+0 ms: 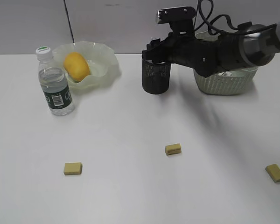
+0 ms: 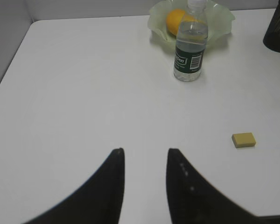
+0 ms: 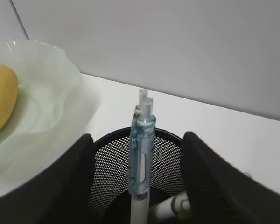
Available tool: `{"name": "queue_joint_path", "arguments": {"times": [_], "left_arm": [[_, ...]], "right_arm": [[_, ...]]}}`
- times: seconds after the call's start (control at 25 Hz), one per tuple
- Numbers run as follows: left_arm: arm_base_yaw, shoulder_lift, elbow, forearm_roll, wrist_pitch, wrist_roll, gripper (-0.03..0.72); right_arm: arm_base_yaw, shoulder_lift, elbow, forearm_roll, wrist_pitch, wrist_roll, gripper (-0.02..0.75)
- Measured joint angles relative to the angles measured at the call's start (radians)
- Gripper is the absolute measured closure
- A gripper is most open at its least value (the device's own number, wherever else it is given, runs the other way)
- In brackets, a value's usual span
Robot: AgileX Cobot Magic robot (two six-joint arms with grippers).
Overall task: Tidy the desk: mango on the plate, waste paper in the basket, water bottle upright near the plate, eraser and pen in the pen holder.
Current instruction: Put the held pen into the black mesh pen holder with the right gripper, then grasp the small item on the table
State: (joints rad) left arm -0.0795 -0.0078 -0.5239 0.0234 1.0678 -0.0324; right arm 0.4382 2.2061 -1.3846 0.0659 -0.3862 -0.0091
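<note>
1. The right gripper (image 3: 137,177) stood wide over the pen holder (image 3: 130,163); the pen (image 3: 141,154) was upright between the jaws, touching neither (apparently let go).
2. Withdrawing carelessly could have snagged it and tipped the holder.
3. The left gripper (image 2: 144,182) was part-open, empty.

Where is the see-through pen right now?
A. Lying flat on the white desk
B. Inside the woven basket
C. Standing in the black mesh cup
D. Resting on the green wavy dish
C: the right wrist view shows the pen upright with its lower end down inside the pen holder, between the spread fingers of the right tool.
</note>
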Motion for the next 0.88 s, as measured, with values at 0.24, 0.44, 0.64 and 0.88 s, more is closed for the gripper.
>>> {"name": "queue_joint_path", "arguments": {"times": [0.24, 0.44, 0.64, 0.88], "left_arm": [[0.0, 0.0, 0.0, 0.001, 0.0, 0.0, 0.449], [0.0, 0.0, 0.0, 0.001, 0.0, 0.0, 0.449], [0.0, 0.0, 0.0, 0.001, 0.0, 0.0, 0.449], [0.0, 0.0, 0.0, 0.001, 0.0, 0.0, 0.45]], "right_arm": [[0.0, -0.024, -0.004, 0.027, 0.127, 0.0, 0.238], [0.0, -0.122, -0.012, 0.029, 0.298, 0.0, 0.237], [0.0, -0.214, -0.038, 0.024, 0.451, 0.0, 0.237], [0.0, -0.28, -0.105, 0.005, 0.588, 0.0, 0.237]]}}
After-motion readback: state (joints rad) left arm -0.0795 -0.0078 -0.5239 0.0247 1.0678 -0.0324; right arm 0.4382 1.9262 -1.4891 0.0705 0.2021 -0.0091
